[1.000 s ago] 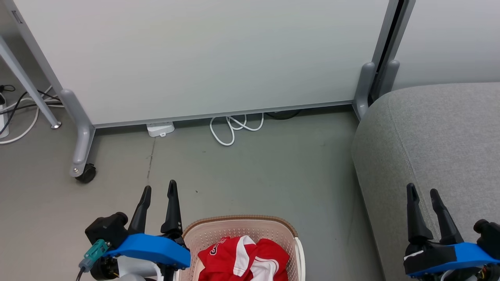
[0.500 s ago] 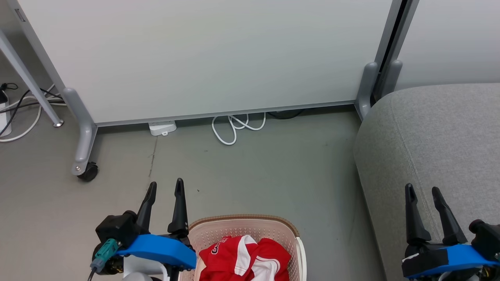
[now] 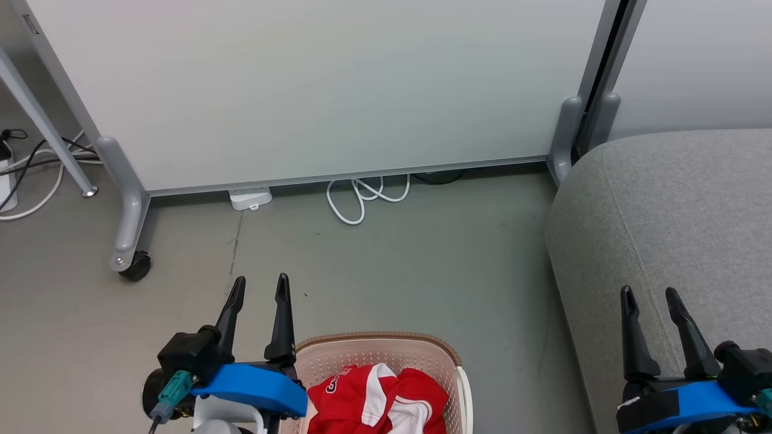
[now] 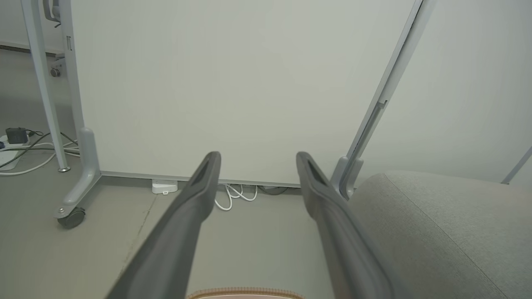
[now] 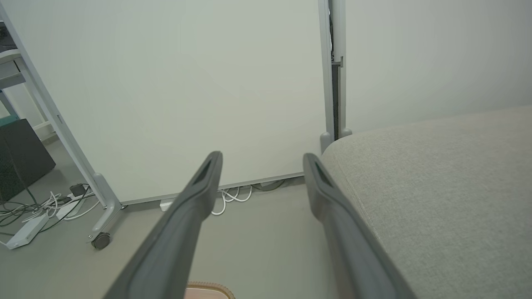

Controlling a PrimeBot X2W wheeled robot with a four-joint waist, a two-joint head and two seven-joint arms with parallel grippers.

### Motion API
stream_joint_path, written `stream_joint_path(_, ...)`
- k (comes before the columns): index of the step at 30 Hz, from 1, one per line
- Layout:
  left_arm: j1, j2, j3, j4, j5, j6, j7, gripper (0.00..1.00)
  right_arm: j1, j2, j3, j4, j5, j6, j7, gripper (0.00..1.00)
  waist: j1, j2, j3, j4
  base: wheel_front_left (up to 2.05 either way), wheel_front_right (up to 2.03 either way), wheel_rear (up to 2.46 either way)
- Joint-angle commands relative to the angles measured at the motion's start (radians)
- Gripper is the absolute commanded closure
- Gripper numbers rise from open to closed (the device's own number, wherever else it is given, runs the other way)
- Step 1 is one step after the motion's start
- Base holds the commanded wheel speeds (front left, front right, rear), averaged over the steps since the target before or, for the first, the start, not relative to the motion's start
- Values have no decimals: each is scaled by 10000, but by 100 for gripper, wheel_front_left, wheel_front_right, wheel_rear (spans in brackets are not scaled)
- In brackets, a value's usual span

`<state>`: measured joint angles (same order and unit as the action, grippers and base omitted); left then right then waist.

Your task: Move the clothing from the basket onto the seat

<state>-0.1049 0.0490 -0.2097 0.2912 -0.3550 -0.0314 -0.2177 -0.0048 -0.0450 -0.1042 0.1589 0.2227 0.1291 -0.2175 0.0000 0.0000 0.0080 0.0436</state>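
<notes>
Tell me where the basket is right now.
In the head view the basket sits on the floor at bottom centre, just right of the left gripper, grey seat farther right.

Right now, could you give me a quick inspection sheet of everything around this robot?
Surface: grey floor, bare ahead of the basket.
Job's things: red-and-white clothing heaped in the basket; grey seat to the right, no clothing seen on it.
Clutter: small white box at the partition's base.
Grippers: left jaws open beside the basket; right jaws open over the seat; both hold nothing.
Cables: white cable looped under the partition; more cables far left.
Surroundings: pale wheeled partition behind.
</notes>
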Motion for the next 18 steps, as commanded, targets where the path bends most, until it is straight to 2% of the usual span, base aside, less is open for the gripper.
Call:
stream_joint_path(1, -142, 14, -47, -68, 171, 34, -72, 0, 58, -69, 13, -15, -189, 21, -79, 0, 0, 0, 6, -6, 0, 0, 0)
stream_joint_path(18, -238, 21, -282, -96, 999, 227, -399, 0, 21, -75, 9, -27, -1389, 25, -402, 0, 0, 0, 130, 66, 0, 0, 0)
